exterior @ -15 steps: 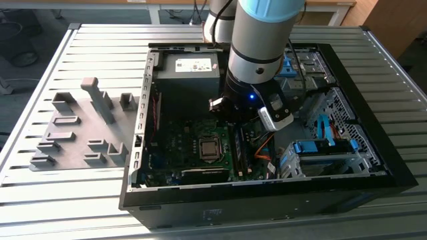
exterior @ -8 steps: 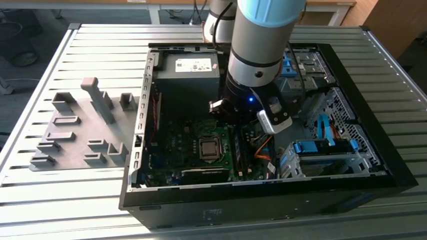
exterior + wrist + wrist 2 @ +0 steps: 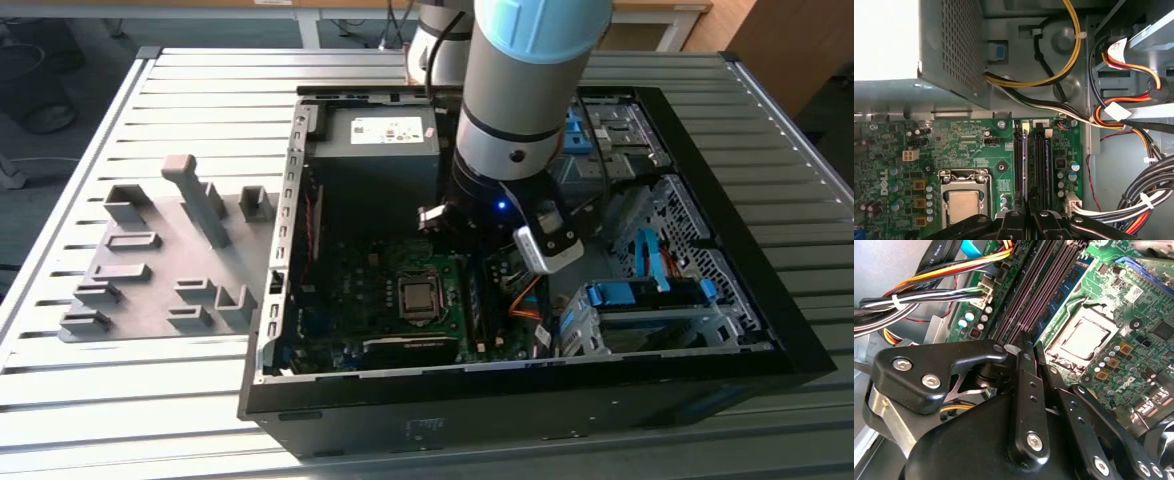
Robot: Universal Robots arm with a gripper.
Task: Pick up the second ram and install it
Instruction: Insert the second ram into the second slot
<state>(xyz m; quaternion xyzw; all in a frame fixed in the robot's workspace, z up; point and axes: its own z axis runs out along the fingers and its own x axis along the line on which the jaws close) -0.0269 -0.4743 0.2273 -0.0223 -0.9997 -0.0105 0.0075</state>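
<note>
Slatted metal table (image 3: 200, 400): your gripper (image 3: 1028, 347), closed on the second ram (image 3: 1026, 165), sits over the motherboard's memory slots (image 3: 1041, 165); keep it square and press evenly

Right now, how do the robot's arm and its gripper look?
The arm is a thick silver-grey tube with a pale blue cap on top and a black wrist section with a small blue light. The gripper is black, with jointed links fastened by silver screws.

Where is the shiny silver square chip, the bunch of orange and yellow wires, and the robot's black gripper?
Silver square processor chip (image 3: 964, 205), first wrist view, its metal lid.
Orange and yellow wire bundle (image 3: 961, 265), second wrist view, mid-length.
Black gripper (image 3: 1026, 340), second wrist view, at its fingertips.
</note>
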